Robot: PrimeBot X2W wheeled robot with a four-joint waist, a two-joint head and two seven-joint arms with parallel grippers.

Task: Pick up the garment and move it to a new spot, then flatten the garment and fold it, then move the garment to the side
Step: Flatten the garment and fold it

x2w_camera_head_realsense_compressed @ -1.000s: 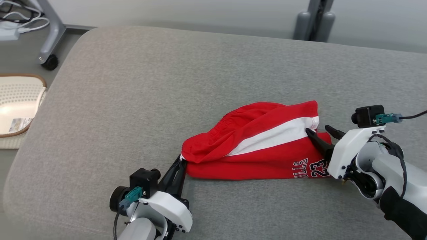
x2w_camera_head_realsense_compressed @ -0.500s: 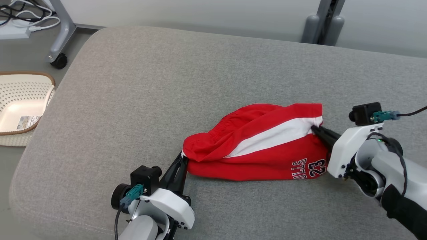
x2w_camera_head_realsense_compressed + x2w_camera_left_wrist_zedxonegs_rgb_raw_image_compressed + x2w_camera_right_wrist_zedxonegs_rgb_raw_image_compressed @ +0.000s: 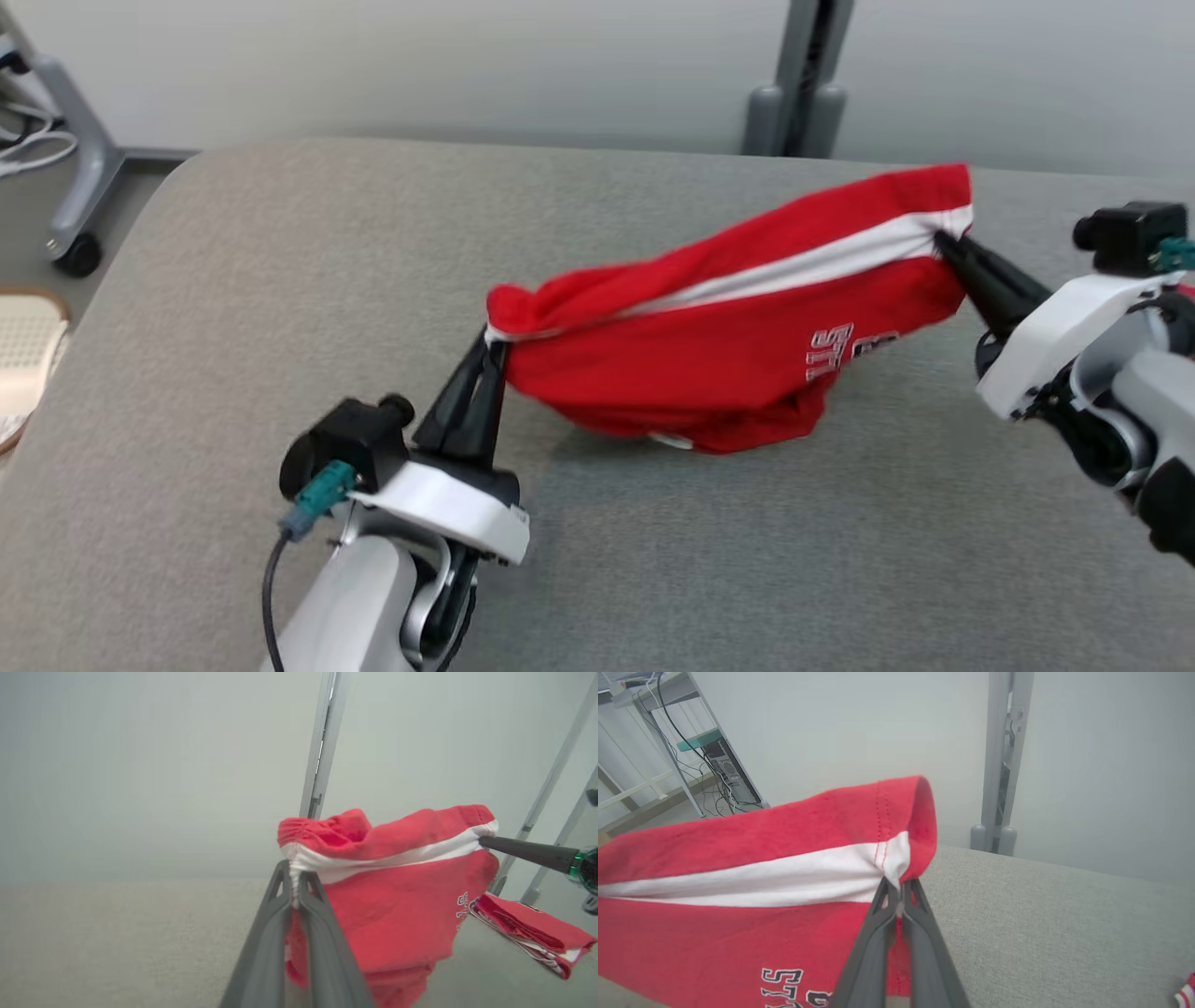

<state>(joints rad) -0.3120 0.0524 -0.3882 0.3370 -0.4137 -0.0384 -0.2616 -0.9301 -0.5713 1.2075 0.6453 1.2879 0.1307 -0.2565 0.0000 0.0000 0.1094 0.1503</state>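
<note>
The red shorts (image 3: 728, 355) hung over the grey cushion (image 3: 280, 280), stretched betw. both grippers. The lowest fold was prob. just clear of the surface, though the head view was too blurred to be sure. A sec. earlier they lay bunched on the cushion, w/ the right gripper (image 3: 941, 241) spread at the leg hem. Since then it had closed on the white stripe there, and both arms had risen. The left gripper (image 3: 492, 343) pinched the waistband end of the same stripe, fingers pressed together on cloth. So the pick-up looked done and the carry to a new spot seemed under way; flattening and folding were not yet begun.

The head view gave the whole span and the sag in the middle. The left wrist view added a second red-and-white garment (image 3: 528, 926), folded, lying on the cushion beyond the right gripper. The right wrist view gave the hem stitching right at the pinch, plus a rack w/ cables (image 3: 710, 760) off to one side.
</note>
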